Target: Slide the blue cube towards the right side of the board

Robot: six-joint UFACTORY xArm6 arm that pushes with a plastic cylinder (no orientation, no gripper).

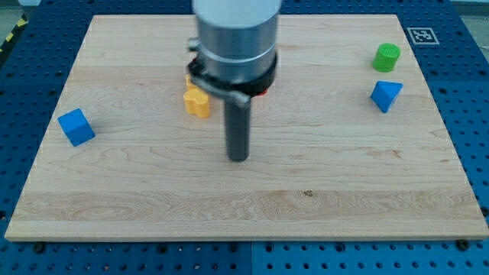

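Observation:
The blue cube (76, 127) sits near the board's left edge. My tip (238, 157) rests on the board near its middle, far to the right of the blue cube and apart from every block. A blue triangular block (386, 95) lies at the right, with a green cylinder (386, 56) just above it. A yellow block (197, 100) lies up and left of my tip, partly hidden by the arm. A bit of a red block (260, 93) shows behind the arm.
The wooden board (244, 206) lies on a blue perforated table. A black and white marker tag (419, 35) sits off the board's top right corner.

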